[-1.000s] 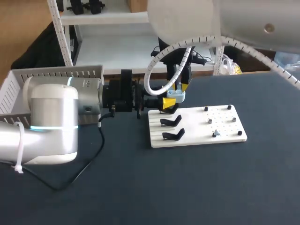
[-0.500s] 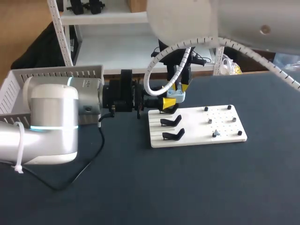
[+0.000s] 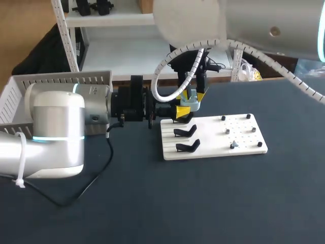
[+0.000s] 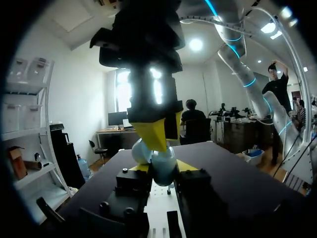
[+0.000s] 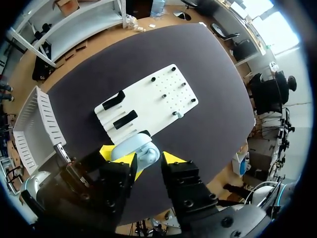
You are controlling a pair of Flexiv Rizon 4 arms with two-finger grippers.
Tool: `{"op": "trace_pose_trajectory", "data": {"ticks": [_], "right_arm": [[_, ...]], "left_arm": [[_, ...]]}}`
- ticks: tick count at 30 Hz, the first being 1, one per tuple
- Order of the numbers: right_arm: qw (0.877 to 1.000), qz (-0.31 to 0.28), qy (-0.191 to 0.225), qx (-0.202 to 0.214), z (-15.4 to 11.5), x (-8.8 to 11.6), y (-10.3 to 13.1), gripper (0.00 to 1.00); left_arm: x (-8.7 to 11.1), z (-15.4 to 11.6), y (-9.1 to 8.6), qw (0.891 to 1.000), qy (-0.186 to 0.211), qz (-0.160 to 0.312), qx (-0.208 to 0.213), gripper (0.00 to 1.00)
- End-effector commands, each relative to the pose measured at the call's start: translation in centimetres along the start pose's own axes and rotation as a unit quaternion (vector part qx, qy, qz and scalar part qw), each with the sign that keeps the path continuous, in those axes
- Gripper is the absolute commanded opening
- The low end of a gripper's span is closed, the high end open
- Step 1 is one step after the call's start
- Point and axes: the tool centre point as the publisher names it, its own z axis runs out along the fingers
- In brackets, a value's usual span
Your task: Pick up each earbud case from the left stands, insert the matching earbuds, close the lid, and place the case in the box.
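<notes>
The pale blue case (image 4: 161,166) is off the stands, held in the air above the far left corner of the white board (image 3: 213,140). The left end effector (image 3: 183,109) lies level and pinches it: in the left wrist view a yellow tip presses each side of the case. The right end effector (image 5: 143,157) points down at the case from above with its fingers spread. In the right wrist view the case shows just ahead of and between the two tips. In the left wrist view one of these fingers (image 4: 151,135) touches the case's rounded upper half, and I cannot tell whether the other touches it. On the board's left part, two black stands (image 3: 186,132) sit nearer the camera than the case. The board lies on the dark desk (image 3: 228,203). The white box (image 3: 30,86) is at the desk's far left, well apart from the case.
</notes>
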Motion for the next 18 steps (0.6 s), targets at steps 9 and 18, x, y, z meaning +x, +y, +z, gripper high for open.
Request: {"op": "trace_pose_trajectory", "data": {"ticks": [9,18], "right_arm": [[0.997,0.013,-0.004,-0.070,-2.7,0.9,-3.8,0.39],[0.988,-0.004,-0.004,-0.155,-1.5,-0.8,-8.4,0.38]], "left_arm": [[0.0,0.1,-0.3,1.000,-0.002,0.002,-0.002,0.00],[0.0,0.1,-0.3,1.000,-0.002,0.002,-0.002,0.00]]}}
